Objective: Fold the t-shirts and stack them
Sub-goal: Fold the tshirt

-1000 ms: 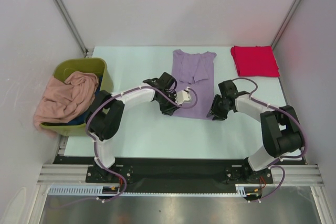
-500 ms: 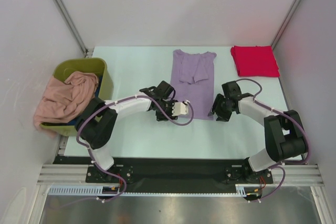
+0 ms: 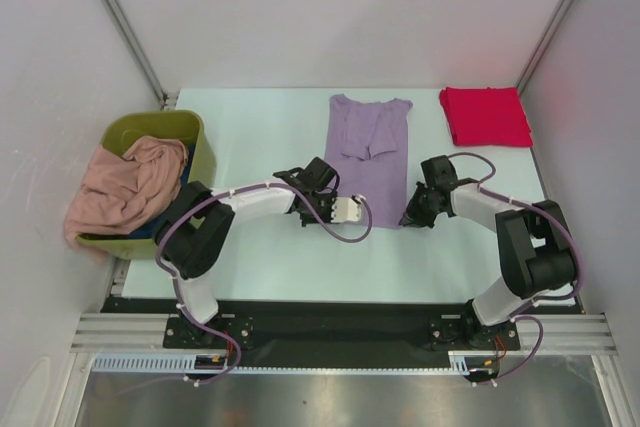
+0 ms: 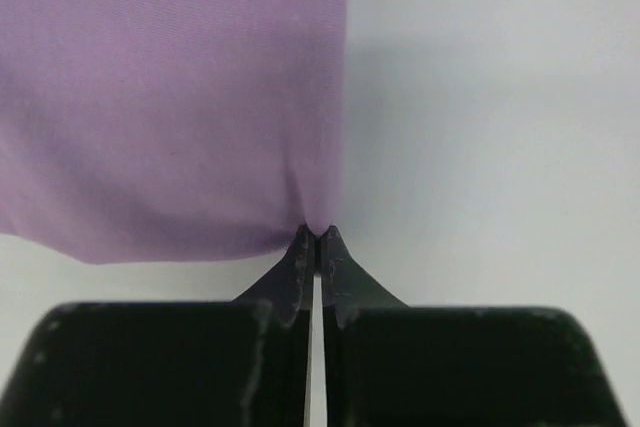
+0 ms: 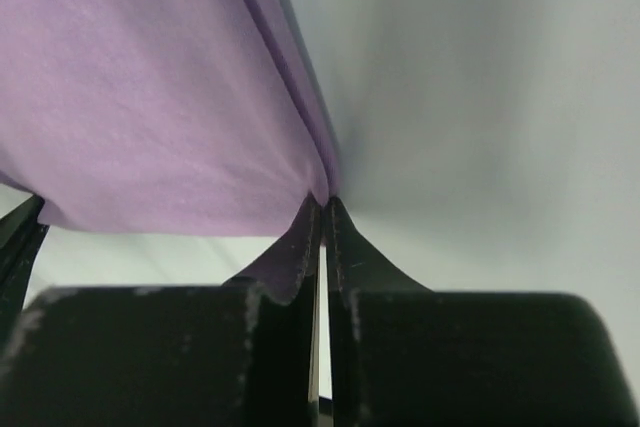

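Note:
The lavender-purple t-shirt (image 3: 368, 152) lies flat mid-table, folded into a long strip with its sleeves tucked in. My left gripper (image 3: 328, 215) is shut on its near left hem corner; in the left wrist view the tips (image 4: 317, 232) pinch the lavender cloth (image 4: 170, 97). My right gripper (image 3: 407, 219) is shut on the near right hem corner; in the right wrist view it (image 5: 324, 199) nips the cloth (image 5: 150, 77). The red t-shirt (image 3: 487, 115) lies folded at the far right. The salmon-pink t-shirt (image 3: 125, 187) hangs crumpled over the bin. The dark blue t-shirt is partly hidden in the bin.
The olive-green bin (image 3: 190, 132) stands at the table's left edge, next to the left arm's elbow. White walls close in the table at the back and both sides. Bare pale table (image 3: 260, 127) lies between the bin and the lavender shirt.
My left gripper moved from over the shirt's lower part toward me to its near hem corner. My right gripper shifted slightly at the other near corner.

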You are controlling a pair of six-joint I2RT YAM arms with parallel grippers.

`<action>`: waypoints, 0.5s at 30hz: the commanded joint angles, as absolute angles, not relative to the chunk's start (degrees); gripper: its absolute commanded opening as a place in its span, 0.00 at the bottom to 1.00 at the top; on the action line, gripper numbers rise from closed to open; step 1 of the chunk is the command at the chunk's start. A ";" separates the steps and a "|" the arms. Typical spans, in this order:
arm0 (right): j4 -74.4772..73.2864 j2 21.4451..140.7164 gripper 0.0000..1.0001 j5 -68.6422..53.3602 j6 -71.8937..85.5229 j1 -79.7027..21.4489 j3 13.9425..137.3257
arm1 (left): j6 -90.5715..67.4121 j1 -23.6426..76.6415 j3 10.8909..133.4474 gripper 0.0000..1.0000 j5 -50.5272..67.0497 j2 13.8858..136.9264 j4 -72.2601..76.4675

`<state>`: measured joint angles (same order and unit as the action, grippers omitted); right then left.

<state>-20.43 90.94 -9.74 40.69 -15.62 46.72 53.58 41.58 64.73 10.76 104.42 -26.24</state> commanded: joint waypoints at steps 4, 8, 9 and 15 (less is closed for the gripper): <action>-23.28 84.84 0.00 -10.02 41.31 -16.52 43.60 | 50.19 41.84 65.13 0.00 16.43 99.34 -29.27; -28.02 77.02 0.00 -10.02 42.19 -18.36 40.26 | 46.24 41.84 62.15 0.00 19.59 94.58 -30.58; -29.08 75.43 0.00 -9.58 42.45 -19.59 39.82 | 44.93 41.92 61.70 0.00 20.21 93.53 -31.02; -40.06 63.31 0.00 -9.58 44.47 -23.54 36.48 | 42.63 45.08 57.92 0.00 22.14 84.83 -37.78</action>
